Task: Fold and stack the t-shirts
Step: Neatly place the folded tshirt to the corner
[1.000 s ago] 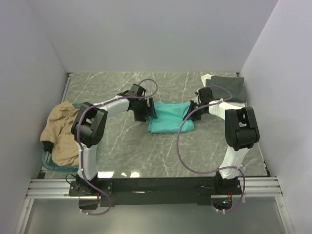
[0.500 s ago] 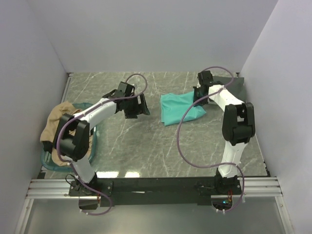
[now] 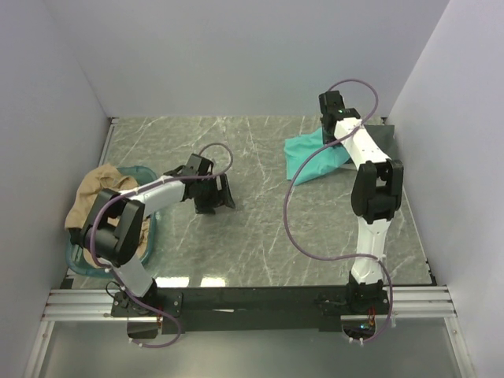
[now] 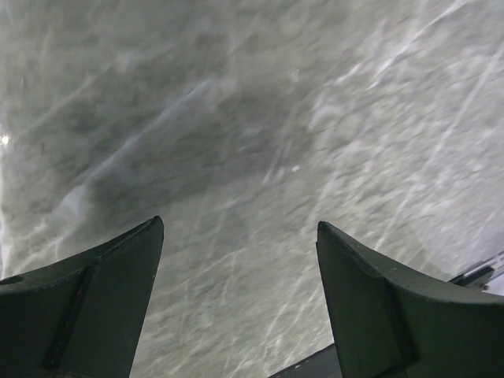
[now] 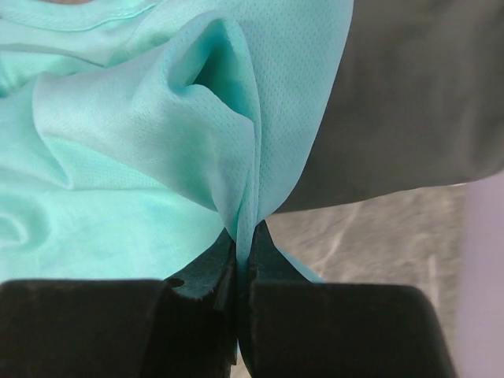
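At left edge, top view: crumpled tan cloth t-shirt (image 3: 94, 206) in teal plastic basket (image 3: 142, 170), unfolded. Centre-left: my left pincer (image 3: 217, 194) spread apart, empty. Upper right: my right pincer (image 5: 244, 240) clamped on folded teal-green t-shirt (image 3: 311, 157), overlapping dark grey t-shirt (image 3: 379, 142). Stacking looks underway.

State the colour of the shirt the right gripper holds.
The t-shirt is teal-green; right wrist view.

white arm links (image 3: 161, 191) with black joints (image 3: 376, 190), looping purple cables (image 3: 287, 206), and dark wedge-shaped jaws.
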Controlling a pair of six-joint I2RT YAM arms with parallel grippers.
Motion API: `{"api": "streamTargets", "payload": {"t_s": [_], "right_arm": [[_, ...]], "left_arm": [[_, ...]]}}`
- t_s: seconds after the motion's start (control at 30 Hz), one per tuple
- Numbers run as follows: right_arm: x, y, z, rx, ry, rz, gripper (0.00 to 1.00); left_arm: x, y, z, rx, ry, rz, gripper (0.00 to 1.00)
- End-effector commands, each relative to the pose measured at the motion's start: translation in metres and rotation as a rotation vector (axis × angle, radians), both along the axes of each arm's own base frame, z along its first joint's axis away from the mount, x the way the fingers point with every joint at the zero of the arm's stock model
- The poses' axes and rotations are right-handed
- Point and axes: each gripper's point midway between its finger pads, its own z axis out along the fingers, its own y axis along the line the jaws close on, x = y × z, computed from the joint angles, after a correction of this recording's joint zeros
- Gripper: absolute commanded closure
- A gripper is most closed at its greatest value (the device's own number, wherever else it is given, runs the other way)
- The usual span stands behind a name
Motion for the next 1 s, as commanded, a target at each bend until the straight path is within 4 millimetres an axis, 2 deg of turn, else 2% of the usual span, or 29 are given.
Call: {"api": "streamTargets", "payload": {"t_s": [0.0, 0.2, 0.23, 0.37, 0.63, 0.97], "right_arm": [[0.009, -0.028, 0.031, -0.144, -0.049, -0.065, 1.00], [0.024, -0.048, 0.063, -0.248, -0.101, -0.108, 1.00], [0.028, -0.048, 0.073, -0.247, -0.121, -0.108, 1.00], [0.036, -0.058, 0.090, -0.262, -0.152, -0.122, 1.00], [0.033, -0.078, 0.110, -0.256, -0.181, -0.157, 1.00], [0.025, -0.089, 0.151, -0.194, -0.279, -0.193, 1.00]], "left_arm": [[-0.002, -0.001, 0.006, -0.034, -0.044, 0.014, 0.16], [-0.025, 0.006, -0.014, -0.052, 0.006, 0.043, 0.16], [-0.026, 0.005, -0.013, -0.060, 0.001, 0.050, 0.16], [-0.031, 0.008, -0.018, -0.055, 0.014, 0.059, 0.16], [-0.034, 0.010, -0.020, -0.046, 0.019, 0.052, 0.16], [-0.032, 0.006, -0.016, -0.057, 0.016, 0.056, 0.16]]}}
